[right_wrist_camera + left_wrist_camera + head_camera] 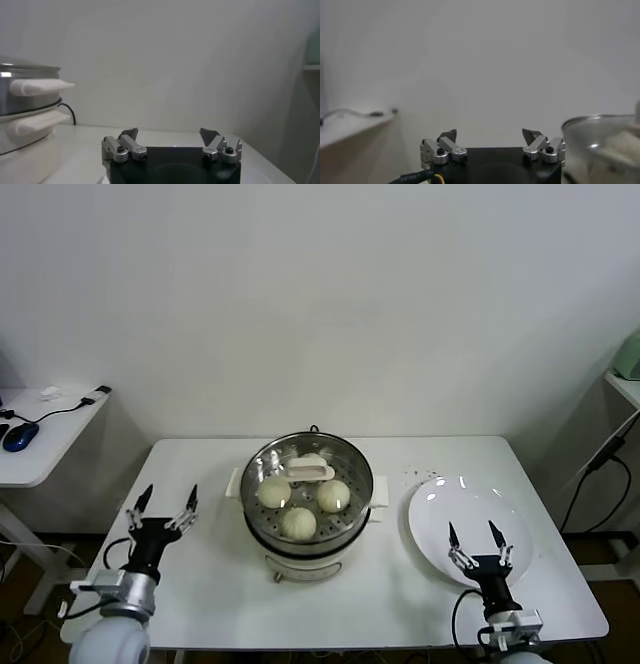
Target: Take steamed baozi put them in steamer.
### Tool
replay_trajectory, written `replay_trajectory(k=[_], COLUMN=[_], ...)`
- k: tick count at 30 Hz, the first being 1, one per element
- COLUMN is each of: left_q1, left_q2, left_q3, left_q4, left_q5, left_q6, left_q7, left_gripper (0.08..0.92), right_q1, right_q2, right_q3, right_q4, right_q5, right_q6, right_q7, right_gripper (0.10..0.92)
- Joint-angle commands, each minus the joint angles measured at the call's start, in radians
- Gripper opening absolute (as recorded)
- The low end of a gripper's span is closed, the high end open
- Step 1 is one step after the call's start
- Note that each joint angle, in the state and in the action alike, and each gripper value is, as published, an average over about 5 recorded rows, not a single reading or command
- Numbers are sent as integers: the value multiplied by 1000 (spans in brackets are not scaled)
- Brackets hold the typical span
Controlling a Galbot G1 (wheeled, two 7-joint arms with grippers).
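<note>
At the bottom of the head view the two hands sit nearest. The right hand [478, 533], lower right of the frame, has its fingers spread wide and holds nothing; it hangs over the near part of a flat white plate [440, 504], which lies bare on the right side of the white desk [200, 594]. In the right wrist view the same hand [169, 133] shows its two tips well apart, with the steamer's cream side handles [40, 86] at the left edge of that picture.

The left hand [168, 500], lower left of the frame, is likewise wide and empty, standing over the desk well apart from the steamer. The left wrist view shows this hand [489, 133] with tips apart and the glass lid's rim [600, 125] at the right edge.

Between the hands, in the middle of the frame, stands the steamer [260, 529], a shiny steel pot on a cream base. A glass lid with a white handle [311, 472] appears to rest on top. Through it, three steamed baozi [298, 523] are plain on the perforated tray; a fourth pale shape sits partly hidden behind the handle.

Farther off, at the upper left, a second white table [35, 454] carries a blue mouse [19, 436] and a cable [70, 406]
</note>
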Motion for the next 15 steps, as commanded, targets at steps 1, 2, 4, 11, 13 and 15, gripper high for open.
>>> replay_trajectory(k=[1,2,4,11,13,15], left_q1=[28,27,27,40,46,52], left_q2=[29,27,23,13,11,8], left_q3=[-9,-6,-2,5,7,9], left_q4=[321,327,333,305,289,275], left_q5=[-108,-105,-102,-88,-87,-85], left_q6=[-216,-220,-225,-233,-232,-231], left_q7=[63,64,66,70,71,71], left_gripper=[823,823,823,823,823,823], right_q1=[8,8,10,17,18,18], right_q2=[-6,-5,-5,-5,-5,-4], right_q3=[-13,-14,-18,-26,-28,-28], right_q4=[-36,-35,-35,-34,-33,-33], right_q5=[24,25,25,23,23,23], right_q6=[20,18,16,11,10,10], right_q7=[4,5,6,9,10,11], right_gripper=[823,823,823,823,823,823])
